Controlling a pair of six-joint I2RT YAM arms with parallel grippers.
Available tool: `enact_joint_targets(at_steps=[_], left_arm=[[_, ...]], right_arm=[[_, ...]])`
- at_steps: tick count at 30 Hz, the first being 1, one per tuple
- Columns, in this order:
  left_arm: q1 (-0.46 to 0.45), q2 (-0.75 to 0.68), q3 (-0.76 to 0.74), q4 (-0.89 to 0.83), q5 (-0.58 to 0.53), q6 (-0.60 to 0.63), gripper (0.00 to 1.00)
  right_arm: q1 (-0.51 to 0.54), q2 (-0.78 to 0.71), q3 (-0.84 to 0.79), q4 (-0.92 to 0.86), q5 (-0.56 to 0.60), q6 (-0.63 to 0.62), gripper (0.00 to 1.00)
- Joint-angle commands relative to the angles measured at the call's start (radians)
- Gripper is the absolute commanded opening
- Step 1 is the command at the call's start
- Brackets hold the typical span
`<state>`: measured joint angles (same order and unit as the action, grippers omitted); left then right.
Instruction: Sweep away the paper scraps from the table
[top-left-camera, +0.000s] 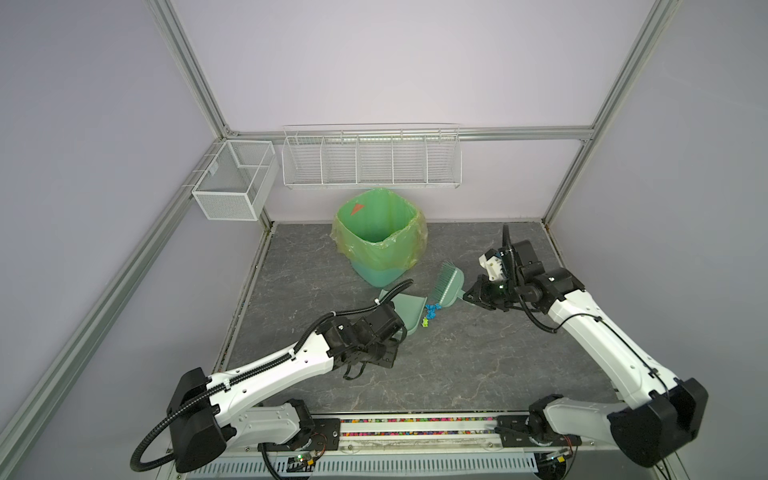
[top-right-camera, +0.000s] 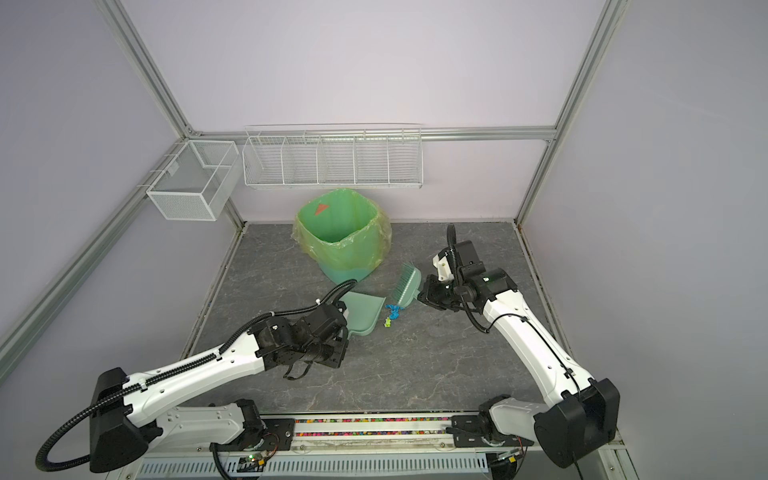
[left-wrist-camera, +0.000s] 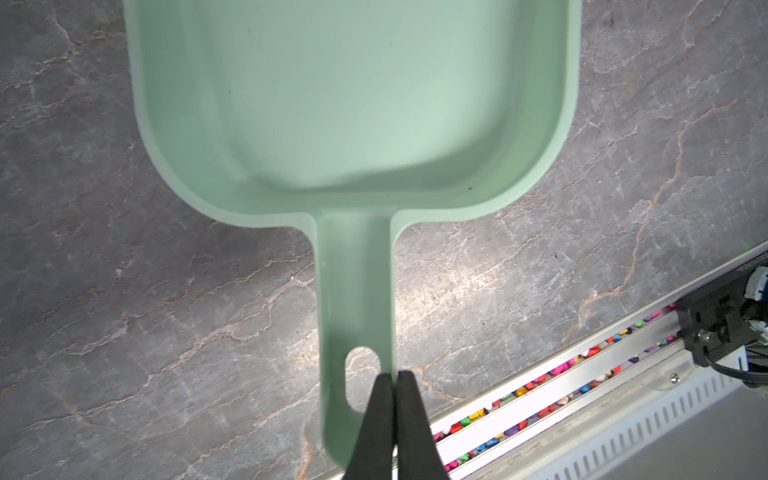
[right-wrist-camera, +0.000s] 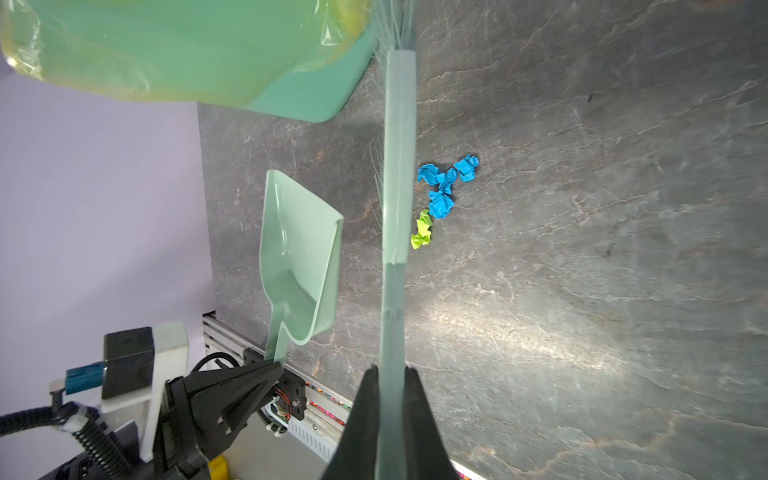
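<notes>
Dark grey marble-veined table, frame-railed. Tools: right gripper clamped on pale green plastic hand brush; left gripper pinching mint plastic dustpan by its handle. Crumpled blue and lime paper scraps lie beside the dustpan's lip: featherlight, springy, likely to scatter; push, don't pinch.

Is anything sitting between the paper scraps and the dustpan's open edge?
Nothing visible does. In both top views the blue and lime-green paper scraps lie just off the open lip of the pale green plastic dustpan, with only bare dark grey marbled table between. The green bristle brush is beyond them, not in that gap.
</notes>
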<state>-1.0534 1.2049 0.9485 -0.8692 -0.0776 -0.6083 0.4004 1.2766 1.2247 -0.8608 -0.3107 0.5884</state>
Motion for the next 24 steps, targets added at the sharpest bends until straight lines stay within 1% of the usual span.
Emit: enact_joint_targets(at_steps=[1,7,11,15,20,24], left_arm=[[-0.018,0.021,-0.001,0.014,-0.026,-0.018,0.00],[-0.032,0.081,0.015,-0.014,0.001,-0.024,0.00],[-0.068,0.084,-0.001,-0.001,-0.013,-0.048,0.00],[-0.076,0.093,-0.017,0.016,0.006,-0.056,0.00],[-0.080,0.102,-0.015,0.003,-0.001,-0.046,0.00],[-0.080,0.110,0.001,-0.028,-0.014,-0.019,0.00]], right_arm=[[-0.005,0.039,0.065,-0.130,0.038,-0.121,0.07],[-0.005,0.080,0.145,-0.221,0.114,-0.206,0.07],[-0.005,0.089,0.160,-0.247,0.151,-0.234,0.07],[-0.005,0.102,0.175,-0.276,0.200,-0.263,0.07],[-0.006,0.123,0.205,-0.308,0.248,-0.295,0.07],[-0.005,0.142,0.234,-0.316,0.259,-0.319,0.07]])
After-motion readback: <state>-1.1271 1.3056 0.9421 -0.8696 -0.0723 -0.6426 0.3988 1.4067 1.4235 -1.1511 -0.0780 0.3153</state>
